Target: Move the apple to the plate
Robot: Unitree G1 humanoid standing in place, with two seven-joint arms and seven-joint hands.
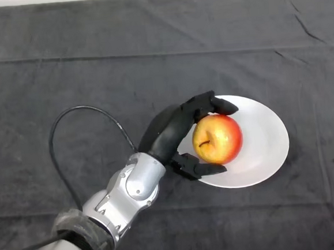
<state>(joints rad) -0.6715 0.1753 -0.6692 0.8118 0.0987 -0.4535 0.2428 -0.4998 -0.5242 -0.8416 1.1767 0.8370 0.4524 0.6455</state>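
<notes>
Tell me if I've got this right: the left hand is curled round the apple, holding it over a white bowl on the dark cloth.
Not quite. It is a white plate, flat and shallow, not a bowl. The head view shows the left hand curled round the apple, over the plate on the dark cloth.

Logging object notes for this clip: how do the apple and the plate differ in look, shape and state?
The apple is red and yellow; the plate is plain white. The apple is round and compact; the plate is a wide, shallow disc. The left hand is curled round the apple, while the plate lies free on the dark cloth. Shared: the apple sits within the plate's outline, at its left side.
</notes>
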